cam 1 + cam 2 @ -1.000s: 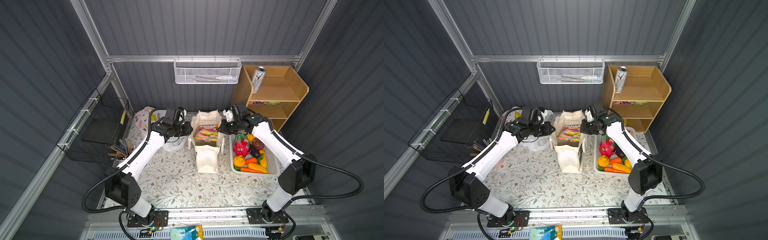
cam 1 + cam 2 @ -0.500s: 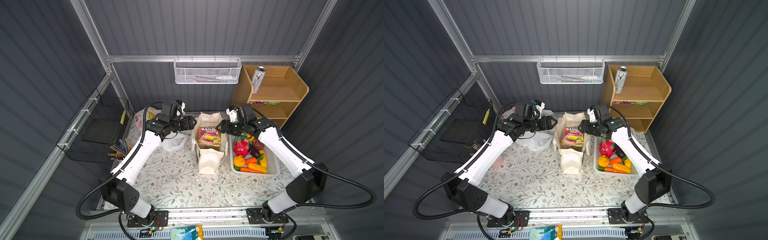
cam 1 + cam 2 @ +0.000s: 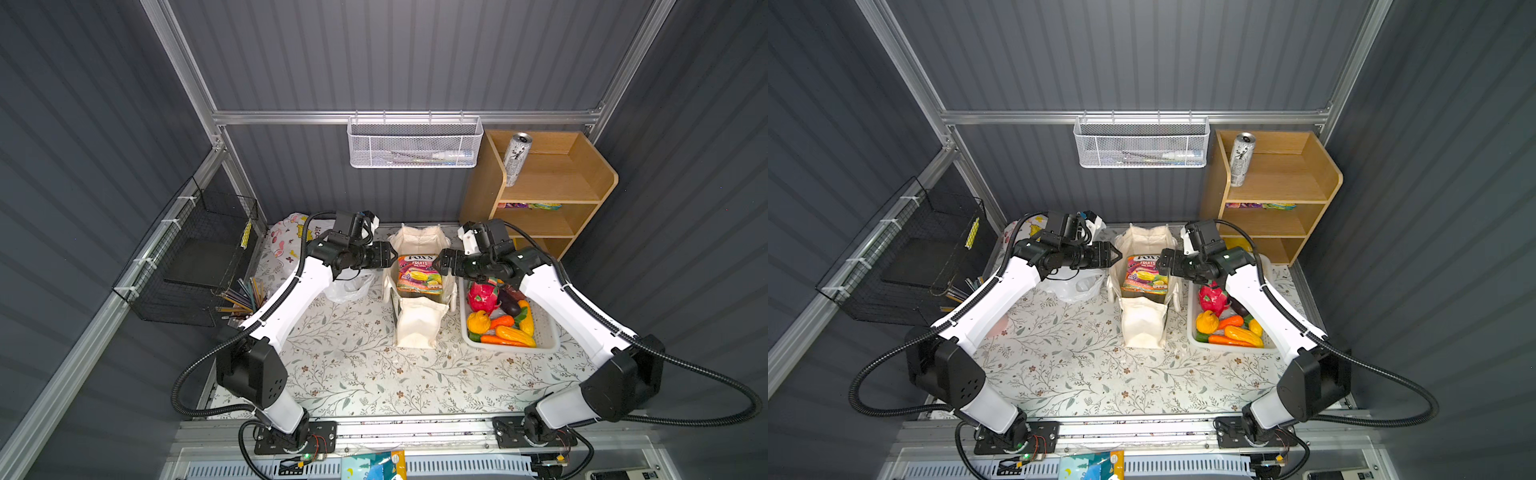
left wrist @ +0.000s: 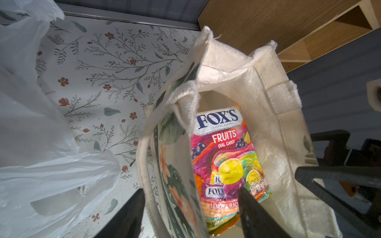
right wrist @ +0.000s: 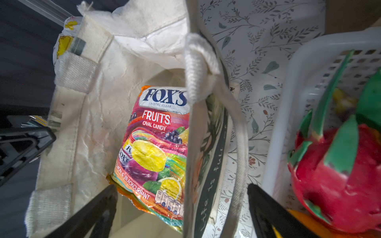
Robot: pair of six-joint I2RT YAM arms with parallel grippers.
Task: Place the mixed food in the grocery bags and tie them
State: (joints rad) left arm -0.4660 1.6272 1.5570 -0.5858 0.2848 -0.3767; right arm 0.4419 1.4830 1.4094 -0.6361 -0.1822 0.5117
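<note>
Looking down in both top views, you have the canvas tote (image 3: pixel 417 328) standing open in the middle of the worktop (image 3: pixel 353 374). A bright candy packet (image 3: pixel 419 274) lies inside it, label up. The left jaws sit at the tote's left rim and the right jaws at its right rim, facing each other across the mouth.

Your left wrist view shows the left jaws apart, with the tote's side wall between them and nothing clamped. The candy packet (image 4: pixel 224 160) lies deeper in the bag. Your right wrist view shows the right jaws spread wide. The tote's other wall and a woven handle (image 5: pixel 239 154) run between them, and they grip nothing.

The thin plastic bag (image 3: pixel 347 286) lies slumped on the worktop just beside the tote, under the left arm. On the tote's other side, the white basket (image 3: pixel 542 330) holds a pink dragon fruit (image 3: pixel 481 296), a purple eggplant (image 3: pixel 509 305), a yellow fruit (image 3: pixel 478 322) and an orange carrot (image 3: pixel 500 341). One silver can (image 3: pixel 515 164) stands on the wooden shelf (image 3: pixel 557 183) at the back right, and flat packets (image 3: pixel 528 205) lie on the tier below.
</note>
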